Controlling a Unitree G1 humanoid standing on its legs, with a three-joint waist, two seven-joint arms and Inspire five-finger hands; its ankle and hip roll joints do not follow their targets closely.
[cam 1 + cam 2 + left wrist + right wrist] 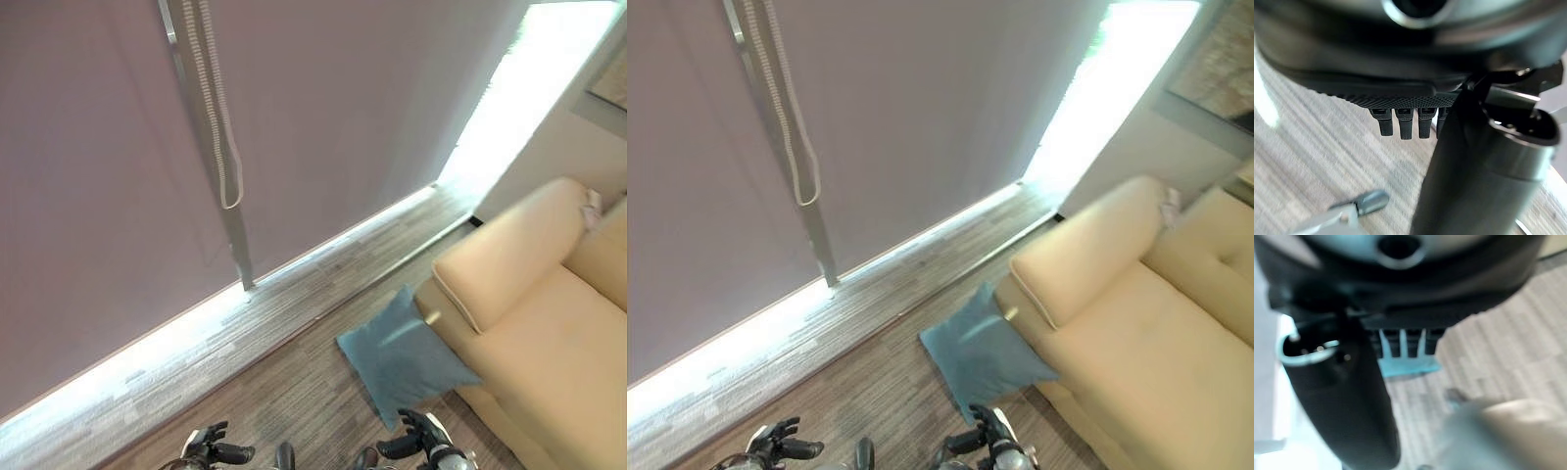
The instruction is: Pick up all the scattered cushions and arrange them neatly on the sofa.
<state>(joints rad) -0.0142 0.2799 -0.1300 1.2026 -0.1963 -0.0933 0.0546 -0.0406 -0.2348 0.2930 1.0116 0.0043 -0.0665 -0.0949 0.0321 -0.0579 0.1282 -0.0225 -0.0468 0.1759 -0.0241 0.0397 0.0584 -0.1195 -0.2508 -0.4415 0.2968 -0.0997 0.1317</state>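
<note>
Cushion: a blue-green cushion [404,354] lay on the floor [284,392], propped with one edge leaning against the front of the sofa [549,343], near its armrest end.
Sofa: cream-yellow, along the robot's right; its rounded armrest [509,259] rose just behind the cushion, and the seat stretched off toward the right.
Small item on sofa: something pale [591,208] sat at the far end of the armrest by the backrest; too small to tell what it was.
Right hand: the right hand [419,437] showed at the bottom of the eye views, just in front of the cushion's near corner, close to it but apart from it. Its fingers were loosely spread and relaxed, grasping nothing. In its own wrist view the fingers [1406,342] pointed straight out over the floor, with the cushion [1410,366] showing past their tips.
Left hand: the left hand [208,448] hung low at the bottom left of the eye views, well apart from the cushion, fingers relaxed and empty. In its wrist view the fingers [1405,128] reached out straight above the bare striped floor.
Floor: grey-brown striped flooring, with a paler strip running along the base of the blind.
Window: a mauve roller blind [323,108] covered the glass, a looped bead chain [220,127] hanging beside a metal post [214,147]; bright daylight showed under the blind and at its far right edge.
</note>
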